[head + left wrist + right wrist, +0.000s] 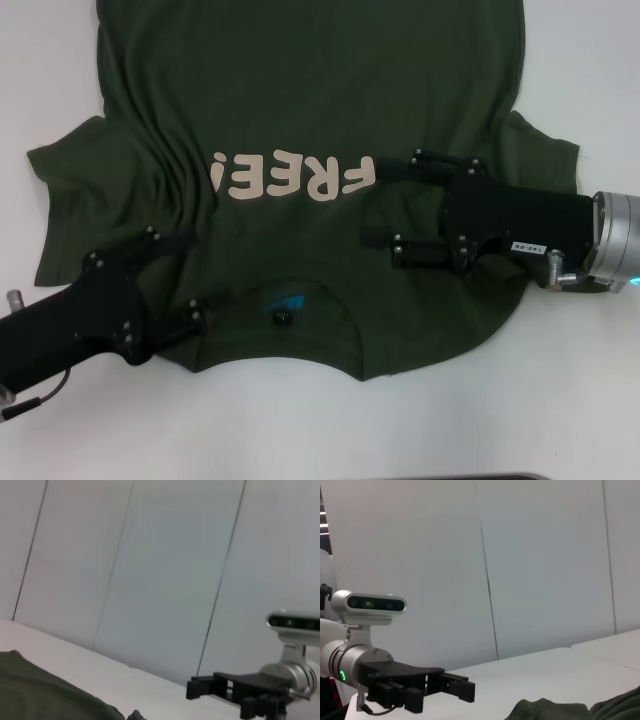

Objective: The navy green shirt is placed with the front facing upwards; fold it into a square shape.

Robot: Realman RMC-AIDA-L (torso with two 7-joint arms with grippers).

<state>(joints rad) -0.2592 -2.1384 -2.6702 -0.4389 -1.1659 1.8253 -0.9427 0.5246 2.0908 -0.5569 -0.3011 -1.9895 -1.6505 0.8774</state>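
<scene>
The navy green shirt (300, 110) lies spread on the white table (560, 400), front up. Its cream "FREE!" lettering (293, 177) reads upside down from my head view. The collar with the blue label (287, 302) is nearest me. My left gripper (192, 277) is open over the shoulder area left of the collar. My right gripper (388, 208) is open over the chest, right of the lettering. The left wrist view shows a shirt edge (45, 695) and the right gripper (200, 689) farther off. The right wrist view shows the left gripper (462, 687) and bunched cloth (560, 711).
The shirt's sleeves reach out to the left (60, 190) and the right (550, 150). Bare white table lies in front of the collar and at both sides. Pale wall panels (165, 570) stand behind the table.
</scene>
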